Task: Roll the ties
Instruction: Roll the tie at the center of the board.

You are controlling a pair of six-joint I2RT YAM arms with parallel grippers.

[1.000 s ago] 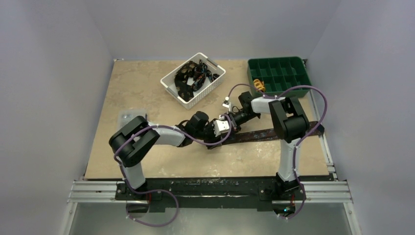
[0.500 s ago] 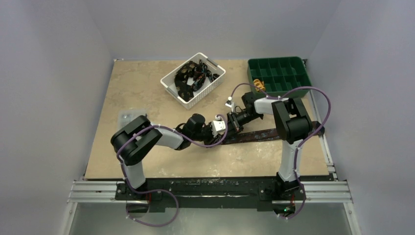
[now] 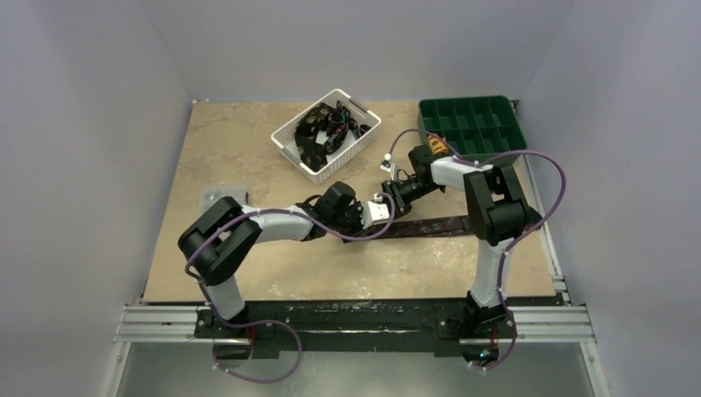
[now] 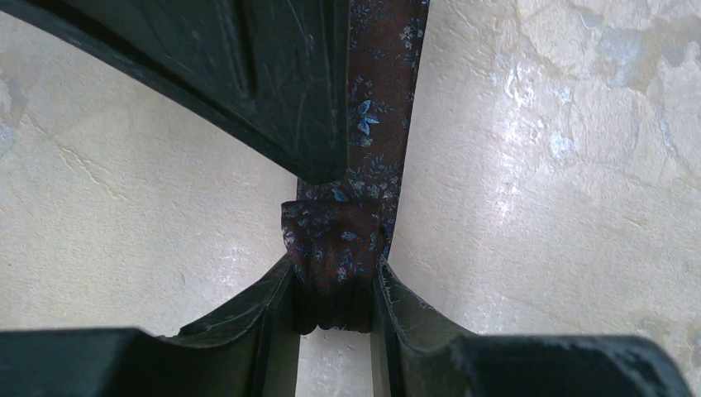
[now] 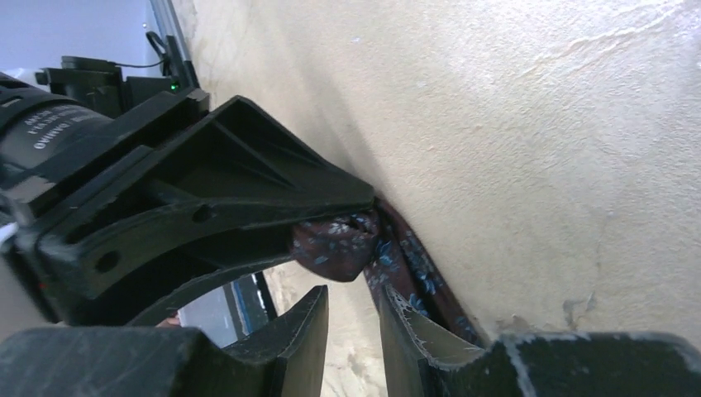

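Centre of the table [image 3: 248, 149], and both arms meet over the tie [image 3: 438, 224]. It lies flat as a long dark strip, running from the middle out to the right and passing behind the right arm's upright link.

At the strip's left end the left gripper [image 4: 335, 279] is clamped tight on a small rolled-up end [image 4: 331, 240]. In the left wrist view the little coil of brown fabric with blue flower marks sits squarely between the two pads, squeezed from both sides. The unrolled length leads straight away from the fingertips across the pale stone-look surface.

The right gripper [image 5: 354, 296] comes in from the far right, just beside the left one and nearly touching it. Its fingers stand slightly apart with a narrow gap, and only bare table shows in that gap. The coil hangs just beyond its tips, and the flat strip runs along the outside of one finger [image 5: 413, 327]. From the left wrist, one dark right-hand finger lies over the strip just past the coil; whether it presses down, I cannot tell.

Far of centre sits a white basket [image 3: 293, 159] holding a dark tangled heap [image 3: 326, 128]. At far right is a green compartment tray [image 3: 471, 101].
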